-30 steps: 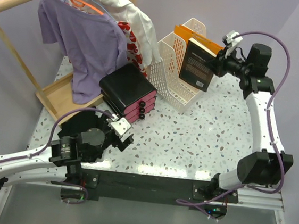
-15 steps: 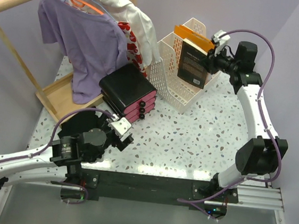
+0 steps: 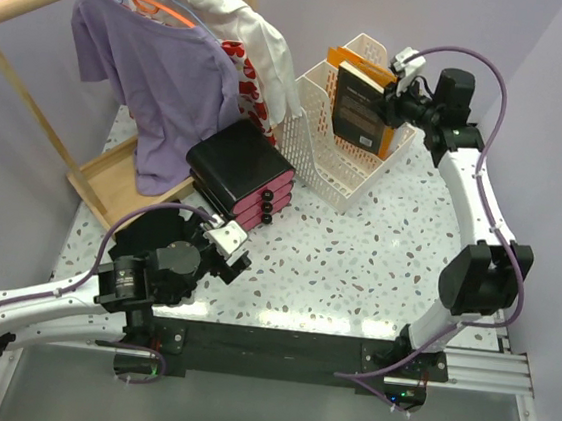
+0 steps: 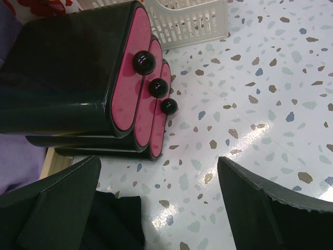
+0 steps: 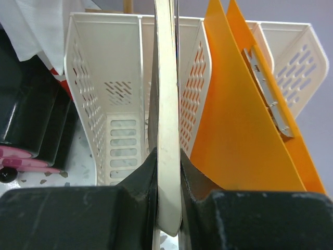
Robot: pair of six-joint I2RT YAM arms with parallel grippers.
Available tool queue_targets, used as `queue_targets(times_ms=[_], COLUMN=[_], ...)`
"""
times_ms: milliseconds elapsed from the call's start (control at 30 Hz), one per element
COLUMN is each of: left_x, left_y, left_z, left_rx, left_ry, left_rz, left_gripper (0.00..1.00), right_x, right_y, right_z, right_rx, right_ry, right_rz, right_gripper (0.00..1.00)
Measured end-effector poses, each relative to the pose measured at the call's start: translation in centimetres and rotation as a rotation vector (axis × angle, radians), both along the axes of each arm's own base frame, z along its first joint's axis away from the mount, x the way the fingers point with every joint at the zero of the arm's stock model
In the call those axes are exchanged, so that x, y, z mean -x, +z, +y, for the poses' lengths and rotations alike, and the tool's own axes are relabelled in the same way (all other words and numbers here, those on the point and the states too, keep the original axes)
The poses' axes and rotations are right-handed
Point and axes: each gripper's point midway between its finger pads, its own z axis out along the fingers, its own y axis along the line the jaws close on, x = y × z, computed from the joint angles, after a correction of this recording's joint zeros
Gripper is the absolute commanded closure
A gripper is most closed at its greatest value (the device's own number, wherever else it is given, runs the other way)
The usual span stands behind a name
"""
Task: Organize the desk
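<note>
Speckled white desk [image 3: 355, 269] lies under both arms from above; the right gripper [image 3: 393, 100] pinches a book [image 3: 357, 113] at the white rack [image 3: 321, 164]. Left wrist: left gripper [image 4: 160, 166] spread wide near pink drawers [image 4: 145, 99]. Right wrist: book beside orange folder [image 5: 239, 125].

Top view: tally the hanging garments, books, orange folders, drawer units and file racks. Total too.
Hanging garments: 2, purple T-shirt and white printed top
Book: 1, held in the right claw
Orange folder: 1
Drawer unit: 1
File rack: 1
Total: 6
</note>
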Motion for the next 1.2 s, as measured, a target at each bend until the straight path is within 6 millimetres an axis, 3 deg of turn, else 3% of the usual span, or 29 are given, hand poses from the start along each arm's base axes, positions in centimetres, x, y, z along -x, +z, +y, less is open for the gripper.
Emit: queue_targets(times_ms=[233, 400, 500, 600, 633, 733, 867, 967, 1200], left_x=[0.0, 0.0, 0.0, 0.0, 0.0, 0.0, 0.0, 0.1, -0.7], left_y=[0.1, 0.2, 0.2, 0.2, 0.2, 0.2, 0.5, 1.1, 4.4], left_z=[0.0, 0.1, 0.1, 0.1, 0.1, 0.2, 0.3, 0.4, 0.5], left_rx=[0.002, 0.007, 0.008, 0.008, 0.008, 0.008, 0.018, 0.046, 0.219], left_ry=[0.0, 0.001, 0.003, 0.004, 0.004, 0.006, 0.007, 0.002, 0.024], left_rz=[-0.001, -0.003, -0.004, -0.005, -0.005, -0.006, -0.009, -0.018, -0.053], left_gripper=[0.0, 0.0, 0.0, 0.0, 0.0, 0.0, 0.0, 0.0, 0.0], right_x=[-3.5, -4.3, -4.3, -4.3, -4.3, -4.5, -4.5, -3.3, 3.8], right_y=[-5.9, -8.6, -9.0, -9.5, -9.6, -9.2, -8.8, -7.8, -0.2], right_z=[1.3, 1.7, 1.9, 2.1, 2.2, 2.4, 2.4, 2.0, -0.7], right_rx=[-0.02, -0.028, -0.035, -0.041, -0.043, -0.047, -0.029, -0.004, 0.01], right_ry=[0.02, 0.038, 0.051, 0.056, 0.058, 0.065, 0.067, 0.061, 0.0], right_rz=[0.116, 0.167, 0.155, 0.153, 0.156, 0.134, 0.109, 0.115, 0.022], right_gripper=[1.0, 0.98, 0.91, 0.72, 0.59, 0.33, 0.18, 0.04, 0.01])
